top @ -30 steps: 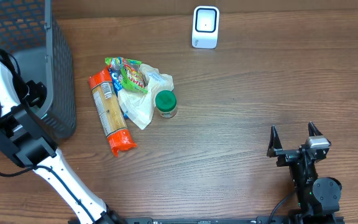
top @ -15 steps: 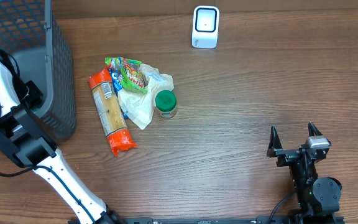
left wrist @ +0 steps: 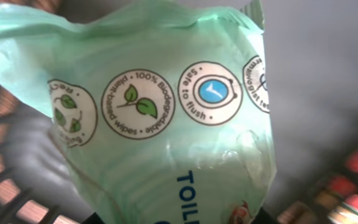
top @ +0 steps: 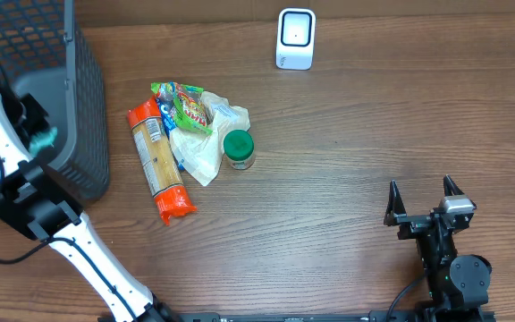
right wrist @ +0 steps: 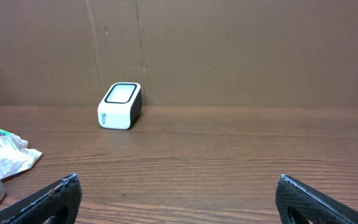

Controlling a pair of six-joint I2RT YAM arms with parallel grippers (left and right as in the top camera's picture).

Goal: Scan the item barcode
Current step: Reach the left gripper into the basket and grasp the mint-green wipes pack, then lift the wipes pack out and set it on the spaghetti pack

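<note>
Lifted and newly closed since earlier, left end effector (top: 36, 125) over the basket (top: 92, 107) far left grips the green wipes pack (left wrist: 166, 124), judged soft, light, slick, best pinched at an edge seam; scanner (top: 295, 38) far centre; right end effector (top: 421, 190) near right wide open, empty.

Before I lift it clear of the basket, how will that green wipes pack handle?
The green wipes pack looks like soft film: its surface creases and bulges, so it will probably sag and flop, not stay flat. The glossy wrap may slip in the jaws. As a soft pouch, hardly fragile.
</note>
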